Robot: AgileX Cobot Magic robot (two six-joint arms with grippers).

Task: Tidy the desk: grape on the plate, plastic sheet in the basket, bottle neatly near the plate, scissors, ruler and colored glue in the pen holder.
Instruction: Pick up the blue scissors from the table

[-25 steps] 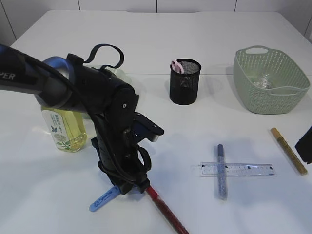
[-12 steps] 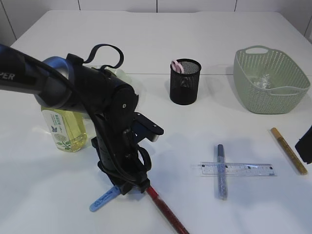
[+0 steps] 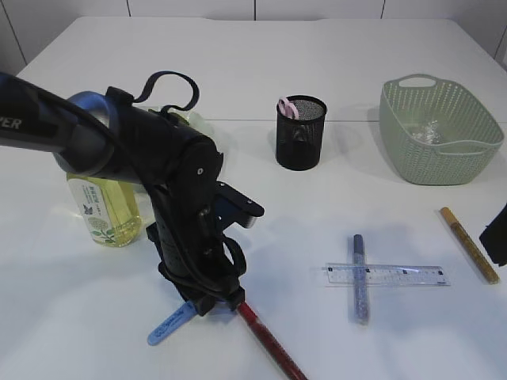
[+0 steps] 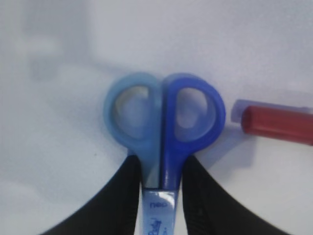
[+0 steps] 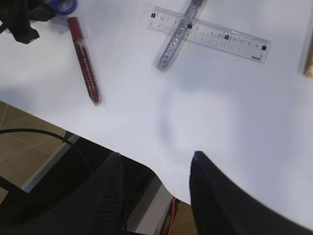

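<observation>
The step in hand is the scissors: the left gripper point(image 4: 159, 183) is pinching the small blue-handled plastic scissors point(image 4: 164, 122) just below the finger loops, one black finger point(image 4: 128, 193) on each side of the shank, with the pair lying flat on the white tabletop point(image 3: 95, 317). In the exterior view the scissors' sheathed tip point(image 3: 168, 324) protrudes at 7 o'clock from under the left arm. The red glue pen point(image 3: 269, 342) lies just beside the handles, at 3 o'clock from them in the left wrist view, apparently not touching. My judgement is that the next move calls for a straight lift, then a carry toward 1 o'clock to the black mesh pen holder point(image 3: 301, 133), which already holds a pink-handled item, and a tip-down release. The right gripper point(image 5: 154, 188) stands spread and empty over the near table edge. The silver glitter glue pen point(image 3: 360, 277) lies across the clear plastic ruler point(image 3: 386, 275), the gold glue pen point(image 3: 469, 244) at their 3 o'clock, and the yellow-filled bottle point(image 3: 103, 210) stands behind the left arm. Against the frame a second earlier, the left arm and scissors have shifted only marginally; all else is unchanged.
</observation>
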